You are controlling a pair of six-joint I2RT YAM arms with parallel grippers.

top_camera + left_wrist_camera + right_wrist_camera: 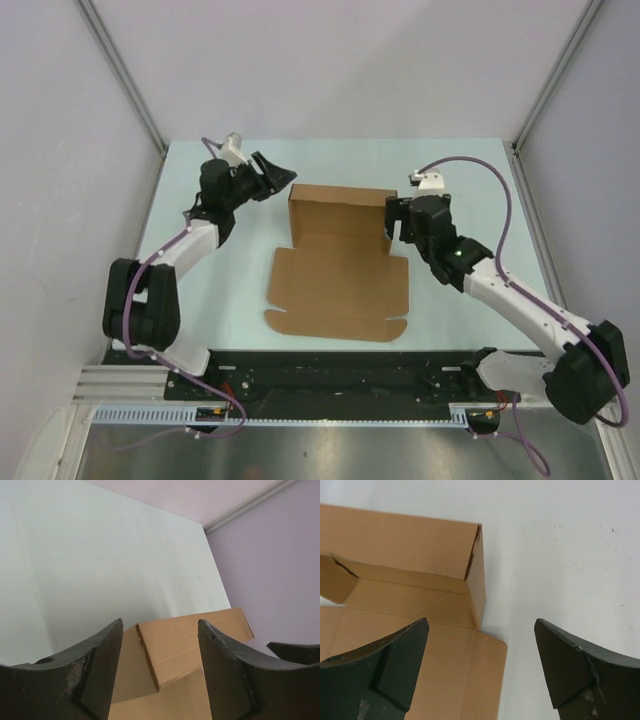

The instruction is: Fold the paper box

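Left fingers [95, 675] and right fingers [390, 675] are open, holding nothing; you should meet the paper box [338, 270] at both rear corners evenly, along its creases.

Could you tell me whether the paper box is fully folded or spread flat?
Partly folded: the paper box has its far walls standing upright, while its near panel lies flat.

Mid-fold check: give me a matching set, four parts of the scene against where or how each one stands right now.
1. left gripper
2. right gripper
3. far wall of the paper box
4. near flap

A. lying flat
B. standing upright
C. open, at the box's far right corner
D. open, at the box's far left corner

Pairs: 1-D, 2-C, 3-B, 4-A
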